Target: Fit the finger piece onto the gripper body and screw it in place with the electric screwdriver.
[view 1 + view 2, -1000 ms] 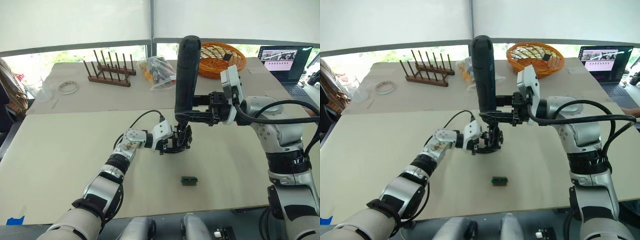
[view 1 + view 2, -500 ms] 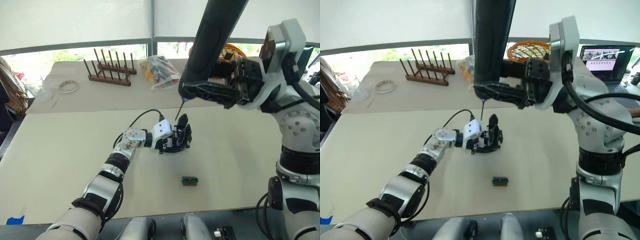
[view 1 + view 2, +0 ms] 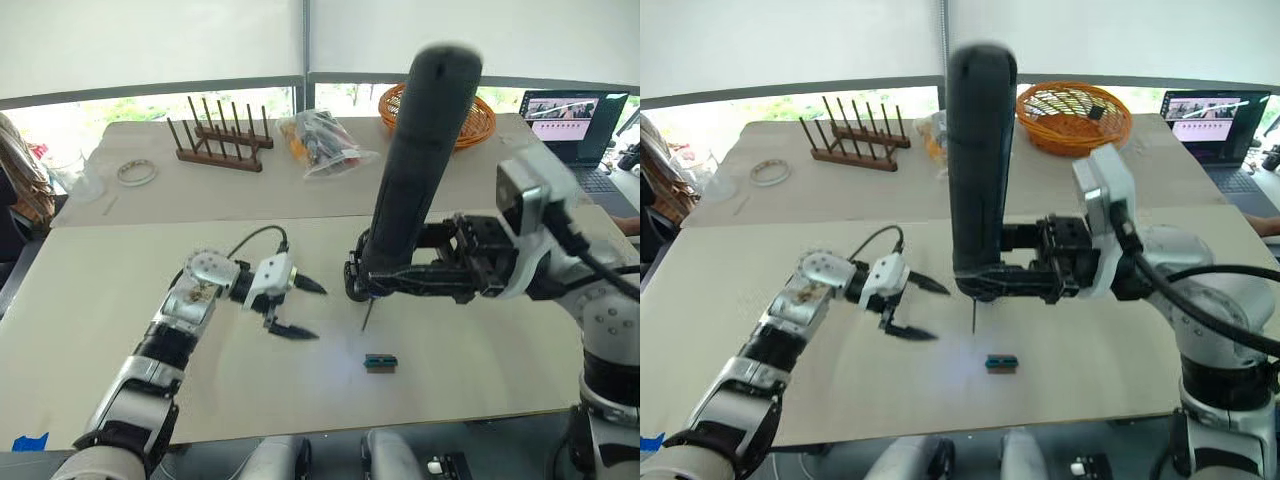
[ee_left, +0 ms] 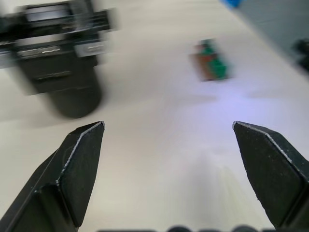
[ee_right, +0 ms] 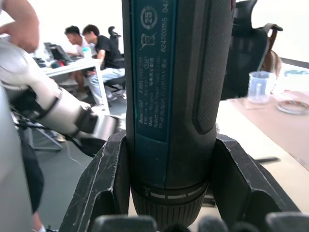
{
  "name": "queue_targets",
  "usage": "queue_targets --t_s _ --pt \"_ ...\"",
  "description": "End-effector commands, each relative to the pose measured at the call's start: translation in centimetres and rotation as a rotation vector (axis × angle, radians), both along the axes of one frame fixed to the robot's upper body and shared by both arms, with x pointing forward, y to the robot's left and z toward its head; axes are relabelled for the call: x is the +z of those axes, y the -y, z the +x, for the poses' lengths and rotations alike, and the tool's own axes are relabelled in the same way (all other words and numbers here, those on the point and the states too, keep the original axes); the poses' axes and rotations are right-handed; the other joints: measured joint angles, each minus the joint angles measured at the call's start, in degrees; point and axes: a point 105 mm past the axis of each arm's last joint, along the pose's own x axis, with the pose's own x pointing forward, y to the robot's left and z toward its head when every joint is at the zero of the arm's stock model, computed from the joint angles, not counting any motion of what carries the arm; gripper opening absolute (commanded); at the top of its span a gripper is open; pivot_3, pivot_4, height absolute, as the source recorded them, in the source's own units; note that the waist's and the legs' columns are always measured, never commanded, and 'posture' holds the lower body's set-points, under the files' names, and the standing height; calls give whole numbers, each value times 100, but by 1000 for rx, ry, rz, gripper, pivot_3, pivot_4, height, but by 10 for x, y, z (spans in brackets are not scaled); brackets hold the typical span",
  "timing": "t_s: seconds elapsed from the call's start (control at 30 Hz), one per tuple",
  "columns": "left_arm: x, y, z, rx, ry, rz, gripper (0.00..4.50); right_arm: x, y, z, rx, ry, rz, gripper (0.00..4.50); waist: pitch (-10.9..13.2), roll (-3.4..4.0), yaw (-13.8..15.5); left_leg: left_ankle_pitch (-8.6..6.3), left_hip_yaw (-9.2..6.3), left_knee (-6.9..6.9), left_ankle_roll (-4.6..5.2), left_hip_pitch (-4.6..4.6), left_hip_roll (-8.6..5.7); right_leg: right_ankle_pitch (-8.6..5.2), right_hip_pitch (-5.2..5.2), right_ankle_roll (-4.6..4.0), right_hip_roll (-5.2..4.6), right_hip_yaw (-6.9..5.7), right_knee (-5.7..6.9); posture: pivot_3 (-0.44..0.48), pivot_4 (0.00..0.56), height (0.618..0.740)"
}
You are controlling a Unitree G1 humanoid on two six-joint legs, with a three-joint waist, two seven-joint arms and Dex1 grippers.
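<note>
My right gripper (image 3: 378, 281) is shut on the electric screwdriver (image 3: 410, 170), clasping the lower end of its thick black handle (image 5: 169, 96). The screwdriver stands nearly upright, and its thin bit (image 3: 367, 315) hangs well above the table. The gripper body (image 4: 58, 63), a chunky black block on a round base, rests on the table and is mostly hidden behind the screwdriver's lower end (image 3: 351, 279). The finger piece is hidden. My left gripper (image 3: 303, 310) is open and holds nothing. It is a short way left of the gripper body and apart from it.
A small green block (image 3: 379, 362) lies near the table's front, just beyond the bit. At the back stand a wooden peg rack (image 3: 220, 148), a plastic bag (image 3: 322, 140), an orange basket (image 3: 478, 112), a laptop (image 3: 570, 115) and a tape ring (image 3: 136, 172).
My left gripper has let go of the gripper body, opened, and pulled back to the left. The right arm lifted the screwdriver off the body, then brought it partway down, with the bit still well above the table.
</note>
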Motion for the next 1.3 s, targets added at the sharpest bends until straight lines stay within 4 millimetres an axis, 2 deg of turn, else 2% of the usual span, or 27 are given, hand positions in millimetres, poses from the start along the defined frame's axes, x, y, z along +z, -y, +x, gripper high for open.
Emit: queue_targets --t_s 0.03,0.17,0.37,0.6,1.3 --pt "5 19 -18 -68 40 -33 4500 -4 3 -6 -30 110 14 1906 0 0 31 0 0 3 1 3 -1 0 0 0 3 1 -4 0 150 740" --pt "-6 33 -24 -74 79 -38 4500 -23 5 -6 -63 137 -14 1906 0 0 30 1 5 2 -1 5 -2 0 5 0 16 -1 -34 0 150 740" --pt "-15 45 -23 -53 89 -51 4500 -31 9 -8 -84 118 -16 1906 0 0 22 3 7 -6 -4 8 -1 0 2 0 22 -4 -36 0 150 740" --pt "-16 48 -20 -42 98 -54 4500 -40 16 -12 -90 94 -41 1906 0 0 38 2 6 -4 -3 8 -1 0 8 0 20 -5 -42 0 150 740" --pt "-18 54 -22 -54 82 -67 4500 -46 22 -10 -125 88 -44 1906 0 0 38 2 6 -4 -3 10 -1 0 9 0 19 -3 -41 0 150 740"
